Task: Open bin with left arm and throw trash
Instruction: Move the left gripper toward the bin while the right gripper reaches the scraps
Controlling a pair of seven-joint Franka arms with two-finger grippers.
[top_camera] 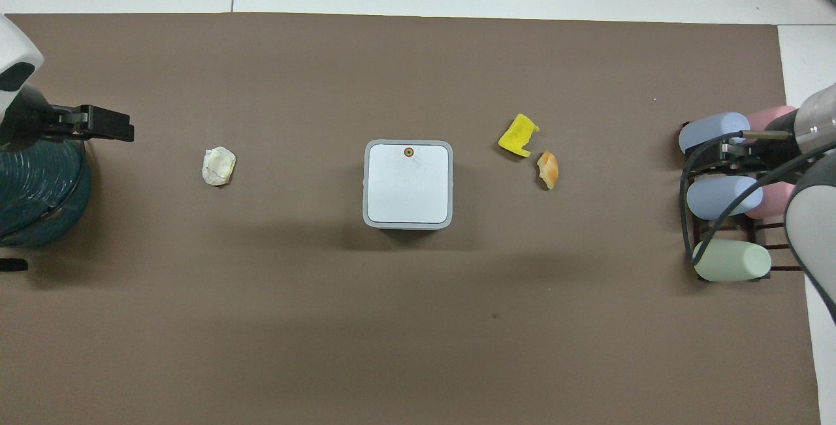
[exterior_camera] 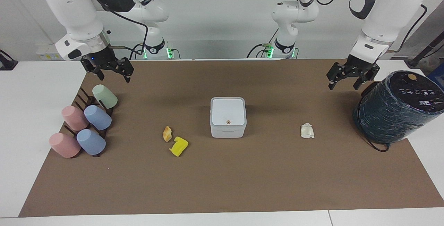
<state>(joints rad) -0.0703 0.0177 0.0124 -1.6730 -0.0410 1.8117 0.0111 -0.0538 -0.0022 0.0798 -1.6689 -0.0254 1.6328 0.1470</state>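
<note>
**Bin sitting shut at mid-worktop, scraps lying around it**

The bin (exterior_camera: 228, 117), a small white plastic box with rounded corners and a smooth flat lid carrying an orange dot, is sitting closed in the middle of the brown matte mat covering the worktop (exterior_camera: 222, 191), well apart from every edge. A tan, crusty bread-like chunk (exterior_camera: 167, 133) and a blocky yellow piece (exterior_camera: 179, 146) are lying just beside each other toward the right arm's end of the worktop, near the bin. A wrinkly white paper wad (exterior_camera: 307, 131) is lying toward the left arm's end.

The left tool (exterior_camera: 347, 80) is hanging with its fingers spread wide, holding nothing, over the mat near the robots' edge, beside a big dark cylinder (exterior_camera: 399, 106) wrapped in glossy creased film at that corner. The right tool (exterior_camera: 110, 72) is also hanging spread wide and empty, over the corner of the mat at its own end, above a dark rack (exterior_camera: 91, 101) of smooth pastel cups (exterior_camera: 97, 117) lying tilted on its pegs.
</note>
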